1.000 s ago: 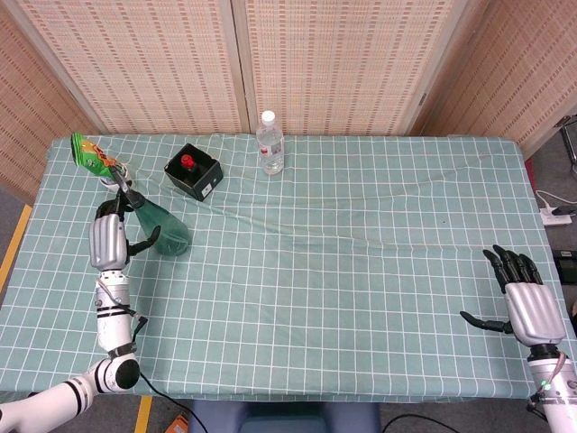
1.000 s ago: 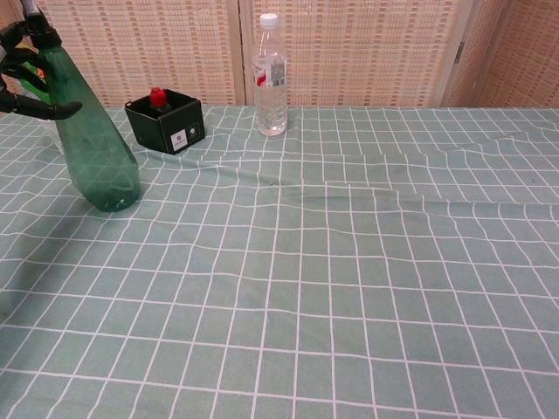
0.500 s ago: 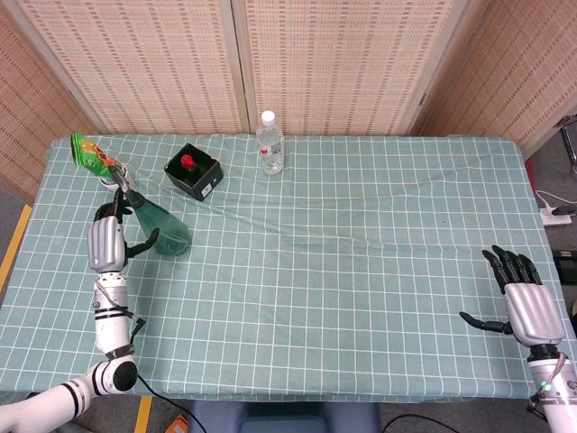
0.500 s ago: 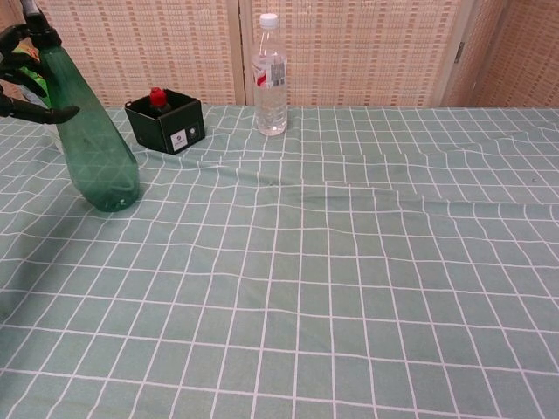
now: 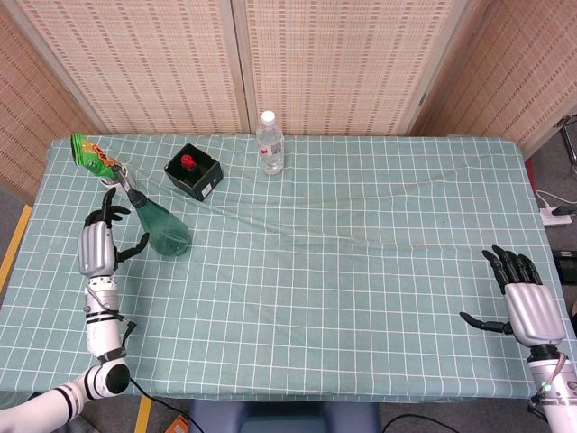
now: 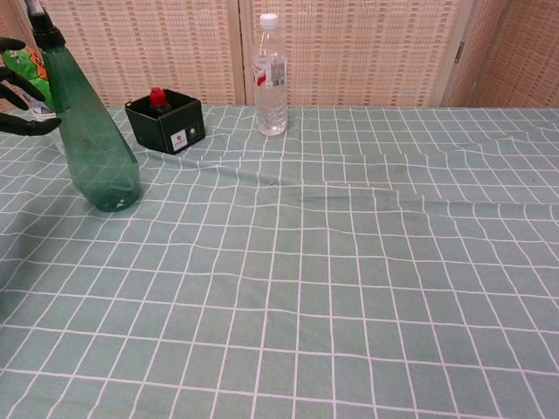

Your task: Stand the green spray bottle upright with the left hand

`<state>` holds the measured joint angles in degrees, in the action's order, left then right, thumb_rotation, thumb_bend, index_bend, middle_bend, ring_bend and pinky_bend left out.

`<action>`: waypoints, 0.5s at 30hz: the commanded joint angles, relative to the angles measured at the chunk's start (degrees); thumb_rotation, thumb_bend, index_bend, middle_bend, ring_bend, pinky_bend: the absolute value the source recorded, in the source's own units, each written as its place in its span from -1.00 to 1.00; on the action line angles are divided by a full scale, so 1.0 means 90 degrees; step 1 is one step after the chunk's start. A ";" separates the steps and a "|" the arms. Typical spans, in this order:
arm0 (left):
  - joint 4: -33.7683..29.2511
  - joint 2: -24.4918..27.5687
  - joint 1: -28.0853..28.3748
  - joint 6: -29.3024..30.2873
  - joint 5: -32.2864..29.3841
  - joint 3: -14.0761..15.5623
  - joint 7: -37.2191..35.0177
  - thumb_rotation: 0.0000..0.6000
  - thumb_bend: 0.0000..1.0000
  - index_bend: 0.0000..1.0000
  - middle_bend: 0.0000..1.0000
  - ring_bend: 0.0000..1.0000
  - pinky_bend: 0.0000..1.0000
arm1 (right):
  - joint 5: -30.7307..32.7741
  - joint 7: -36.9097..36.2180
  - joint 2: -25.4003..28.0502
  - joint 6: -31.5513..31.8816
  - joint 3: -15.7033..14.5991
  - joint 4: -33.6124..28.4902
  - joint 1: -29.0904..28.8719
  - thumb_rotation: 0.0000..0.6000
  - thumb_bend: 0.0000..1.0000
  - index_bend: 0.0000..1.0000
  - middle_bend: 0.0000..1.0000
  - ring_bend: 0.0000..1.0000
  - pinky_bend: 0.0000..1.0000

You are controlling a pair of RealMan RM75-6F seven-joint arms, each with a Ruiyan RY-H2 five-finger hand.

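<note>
The bench point(image 5: 361, 271) carried one green spray bottle point(image 5: 159, 227), one clear water bottle point(image 5: 270, 142), one black box point(image 5: 194, 171) and one green snack bag point(image 5: 92, 155).

Translucent dark-green plastic spray bottle point(image 6: 94, 148), pale-green tablecloth with white grid lines point(image 5: 343, 244), matte black box with red knob point(image 5: 193, 171), clear water bottle with white cap point(image 6: 270, 78).

The room is evenly and brightly lit, seemingly from overhead, with no harsh glare anywhere. Shadows are soft: a faint dark patch sits at the base of the green spray bottle point(image 6: 87, 148), and shallow creases in the cloth on the worktop point(image 5: 361, 271) catch gentle shading across the middle. Both views are sharp from near to far. The clear water bottle point(image 6: 270, 77) shows small pale highlights. The head view bends slightly at its edges.
</note>
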<state>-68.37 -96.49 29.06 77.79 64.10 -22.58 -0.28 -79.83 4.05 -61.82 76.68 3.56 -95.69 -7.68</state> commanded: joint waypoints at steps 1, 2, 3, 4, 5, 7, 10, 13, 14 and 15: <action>-0.0023 0.0033 -0.0038 0.0006 0.0021 0.0020 -0.0051 1.00 -0.62 -0.84 -0.31 -0.29 -0.58 | 0.0001 0.0008 0.0000 -0.0001 0.0000 -0.0004 -0.0001 1.00 -1.00 -1.00 -1.00 -1.00 -1.00; -0.0029 0.0039 -0.0046 0.0007 0.0020 0.0020 -0.0060 1.00 -0.62 -0.84 -0.31 -0.29 -0.58 | 0.0001 0.0011 -0.0001 -0.0001 0.0000 -0.0004 -0.0002 1.00 -1.00 -1.00 -1.00 -1.00 -1.00; -0.0033 0.0044 -0.0054 0.0009 0.0019 0.0021 -0.0069 1.00 -0.62 -0.85 -0.31 -0.29 -0.58 | -0.0001 0.0013 -0.0002 0.0000 -0.0001 -0.0004 -0.0002 1.00 -1.00 -1.00 -1.00 -1.00 -1.00; -0.0043 0.0069 -0.0081 0.0025 0.0023 0.0023 -0.0093 1.00 -0.62 -0.85 -0.31 -0.29 -0.58 | -0.0011 0.0023 -0.0004 0.0007 -0.0002 -0.0004 -0.0002 1.00 -1.00 -1.00 -1.00 -1.00 -1.00; -0.0065 0.0114 -0.0118 0.0045 0.0040 0.0032 -0.0124 1.00 -0.62 -0.85 -0.31 -0.29 -0.58 | -0.0019 0.0031 -0.0005 0.0010 -0.0006 -0.0002 -0.0002 1.00 -1.00 -1.00 -1.00 -1.00 -1.00; -0.0160 0.0253 -0.0257 0.0136 0.0040 0.0037 -0.0199 1.00 -0.62 -0.85 -0.31 -0.29 -0.58 | -0.0025 0.0027 -0.0009 0.0016 -0.0007 -0.0001 -0.0001 1.00 -1.00 -1.00 -1.00 -1.00 -1.00; -0.0416 0.0499 -0.0448 0.0235 0.0107 0.0109 -0.0249 1.00 -0.62 -0.85 -0.31 -0.29 -0.58 | -0.0051 0.0021 -0.0001 0.0022 -0.0014 -0.0009 -0.0001 1.00 -1.00 -1.00 -1.00 -1.00 -1.00; -0.0631 0.0719 -0.0620 0.0334 0.0122 0.0141 -0.0257 1.00 -0.62 -0.85 -0.31 -0.29 -0.58 | -0.0081 0.0021 0.0010 0.0025 -0.0026 -0.0015 -0.0002 1.00 -1.00 -1.00 -1.00 -1.00 -1.00; -0.0702 0.0791 -0.0673 0.0363 0.0113 0.0143 -0.0250 1.00 -0.62 -0.84 -0.31 -0.29 -0.57 | -0.0087 0.0016 0.0011 0.0023 -0.0028 -0.0019 -0.0003 1.00 -1.00 -1.00 -1.00 -1.00 -1.00; -0.0781 0.0871 -0.0728 0.0390 0.0099 0.0145 -0.0230 1.00 -0.62 -0.82 -0.31 -0.29 -0.57 | -0.0097 0.0013 0.0012 0.0023 -0.0030 -0.0022 -0.0005 1.00 -1.00 -1.00 -1.00 -1.00 -1.00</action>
<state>-74.51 -89.55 23.18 80.75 65.02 -21.44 -2.41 -80.72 4.18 -61.71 76.90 3.30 -95.88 -7.72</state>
